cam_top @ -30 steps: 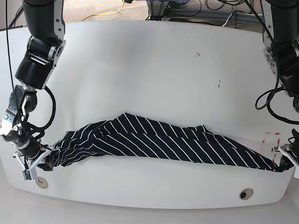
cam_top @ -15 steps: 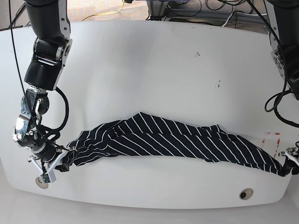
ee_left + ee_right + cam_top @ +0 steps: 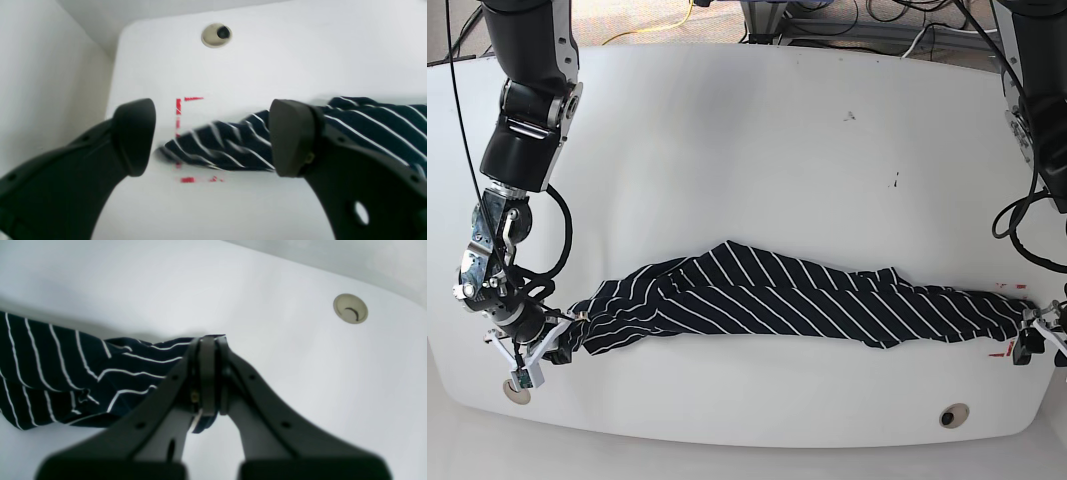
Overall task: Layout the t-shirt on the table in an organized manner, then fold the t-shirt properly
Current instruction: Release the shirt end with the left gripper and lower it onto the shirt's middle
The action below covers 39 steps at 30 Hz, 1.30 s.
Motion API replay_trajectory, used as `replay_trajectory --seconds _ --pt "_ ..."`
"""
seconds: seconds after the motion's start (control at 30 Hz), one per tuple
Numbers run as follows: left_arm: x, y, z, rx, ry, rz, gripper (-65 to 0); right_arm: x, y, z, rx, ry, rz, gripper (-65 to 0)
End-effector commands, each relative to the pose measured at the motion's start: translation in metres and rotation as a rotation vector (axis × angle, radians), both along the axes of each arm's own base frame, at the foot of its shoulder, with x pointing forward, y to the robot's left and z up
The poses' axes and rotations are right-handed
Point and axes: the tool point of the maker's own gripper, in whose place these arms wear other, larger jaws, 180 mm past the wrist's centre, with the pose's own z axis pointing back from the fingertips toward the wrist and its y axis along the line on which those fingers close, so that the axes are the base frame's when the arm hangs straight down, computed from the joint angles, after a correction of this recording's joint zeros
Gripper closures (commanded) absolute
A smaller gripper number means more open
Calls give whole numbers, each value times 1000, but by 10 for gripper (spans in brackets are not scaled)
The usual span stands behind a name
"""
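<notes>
- The t-shirt (image 3: 797, 300) was seen stretched into a long, bunched rope across the near part of the table (image 3: 757, 140), one end toward each arm, with no sleeve or hem laid out flat.
- The right gripper (image 3: 207, 343) was shown pinched together on a fold at one end of the cloth — dark striped fabric was caught between its closed tips, close to a round fitting (image 3: 350, 308).
- The left gripper (image 3: 211, 136) was pictured with its jaws spread wide and nothing between them; the garment's other end lay loose on the tabletop just beyond the fingertips, across the red-outlined mark (image 3: 181, 140).
- The cloth was judged light, soft and limp — likely to sag, twist and slide easily over the smooth white surface when dragged.
- A hold on a firmer seam, such as a shoulder or hem corner, was judged better than one on the bunched middle, though such seams could not be made out in the crumpled fabric.
</notes>
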Motion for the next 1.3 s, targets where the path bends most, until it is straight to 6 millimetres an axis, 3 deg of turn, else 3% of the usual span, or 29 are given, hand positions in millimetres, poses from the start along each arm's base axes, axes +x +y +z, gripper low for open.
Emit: replay_trajectory --seconds 0.0,0.2,0.43,0.7,1.1,1.27 --pt "0 7 39 -7 -68 -3 -492 10 -6 31 -1 -84 -4 0" --pt "-36 -20 3 3 62 -81 -461 5 -6 27 -5 -79 -1 0" --pt "-88 -85 -54 34 137 -212 -444 -5 -3 21 -28 -78 5 0" --pt "-128 -116 -113 26 248 -224 -444 -15 -2 6 -26 -47 7 0" --pt "-128 -166 -142 2 195 -259 -442 -23 -1 -8 -23 -18 9 0" --pt "-107 -175 -145 -39 185 -249 -440 -24 -1 -8 -24 -18 10 0"
